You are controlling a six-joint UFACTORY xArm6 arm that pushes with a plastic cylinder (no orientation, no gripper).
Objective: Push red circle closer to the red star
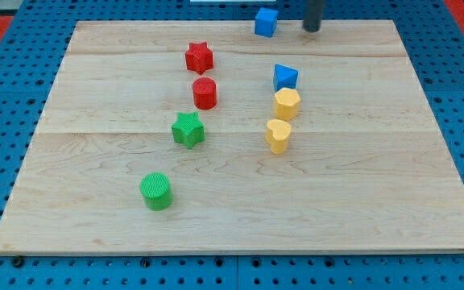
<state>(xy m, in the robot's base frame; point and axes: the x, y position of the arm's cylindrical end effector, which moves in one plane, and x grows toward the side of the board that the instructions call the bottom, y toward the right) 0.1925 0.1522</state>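
Note:
The red circle [205, 93] stands on the wooden board [377, 177], just below the red star [200, 57], with a small gap between them. My tip [312, 29] is at the view's top edge of the board, to the right of the blue cube [266, 22]. It is far up and to the right of both red blocks and touches no block.
A blue block [285, 77] sits above a yellow hexagon [287, 104] and a yellow heart [278, 135] right of centre. A green star [188, 130] lies below the red circle. A green circle [156, 191] is lower left.

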